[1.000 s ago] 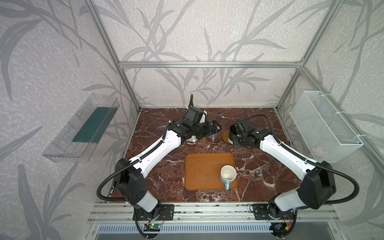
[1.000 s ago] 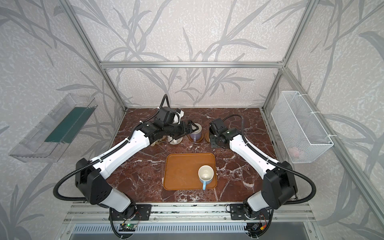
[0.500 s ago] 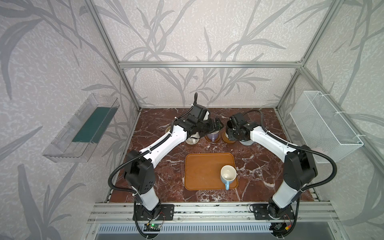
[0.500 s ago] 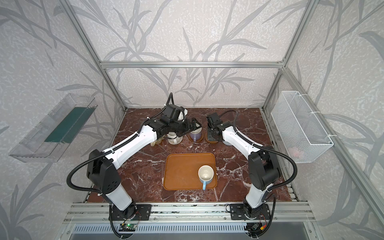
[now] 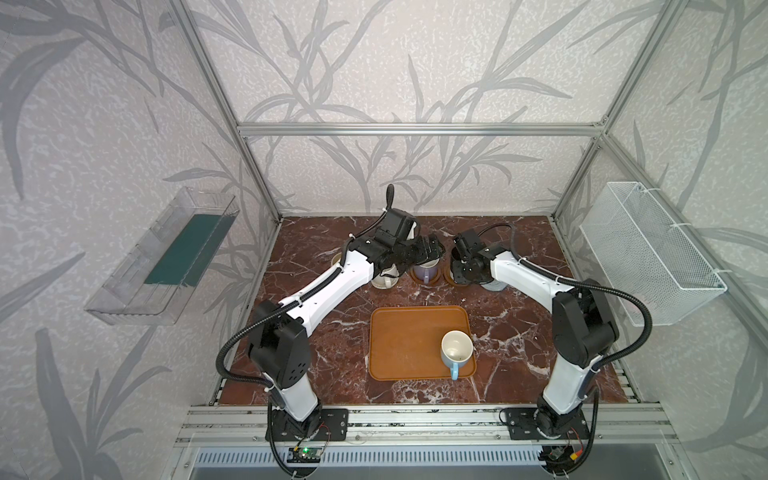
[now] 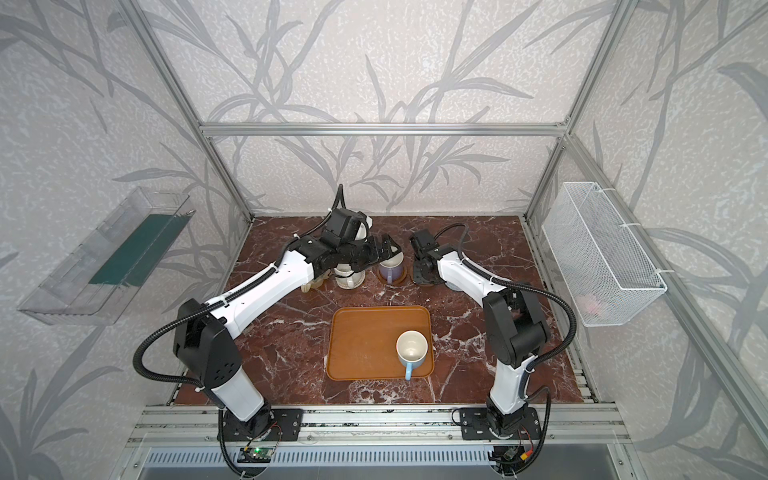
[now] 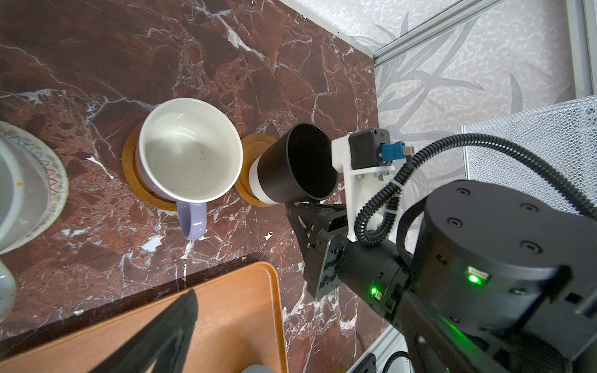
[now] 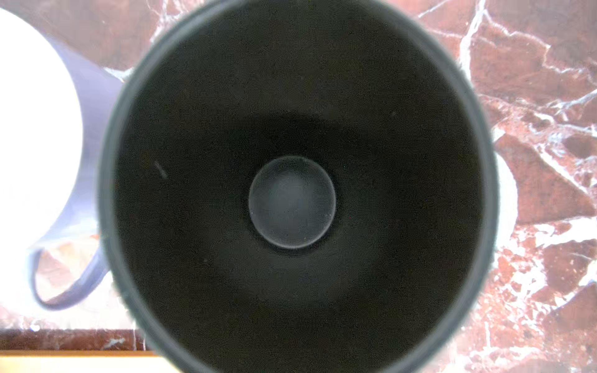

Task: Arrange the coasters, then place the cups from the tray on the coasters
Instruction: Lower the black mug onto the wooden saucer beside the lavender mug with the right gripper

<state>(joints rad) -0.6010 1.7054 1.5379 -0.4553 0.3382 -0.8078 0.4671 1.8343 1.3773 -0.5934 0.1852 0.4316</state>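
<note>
1. Since a second ago your right arm (image 5: 523,270) has folded. Its elbow, which then hung low and far out to the right of the tray (image 5: 403,345), now stands higher and closer to the tray's right edge.
2. Your left arm (image 5: 332,286) has drawn its elbow in toward the tray's left edge the same way.
3. The light blue mug (image 5: 456,351) has not moved. It stands upright on the tray's near right corner, handle toward the front rim.
4. Your right gripper (image 7: 305,206) is pinched tight on the black mug (image 7: 284,174), just beyond the tray's far right corner at a wooden coaster (image 7: 255,142). I cannot tell whether the mug's base is fully down.
5. Your left gripper (image 5: 432,251) is spread wide and empty above the lavender mug (image 7: 190,155). That mug stands on the other wooden coaster (image 7: 129,164), beyond the tray's far edge.
6. The white mug (image 5: 383,281) sits on the cream woven coaster (image 7: 56,181), left of the lavender mug. The grey-blue coaster (image 5: 493,287) lies bare beyond the tray's far right corner, partly under the right arm.
7. The tray lies on a red-brown marble table (image 5: 316,249) with white veins.
8. Grey leaf-patterned wallpaper (image 5: 374,62) and an aluminium frame (image 5: 415,129) enclose the table. A clear plastic bin (image 5: 162,257) hangs left of the tray and a white wire basket (image 5: 648,253) right of it.
</note>
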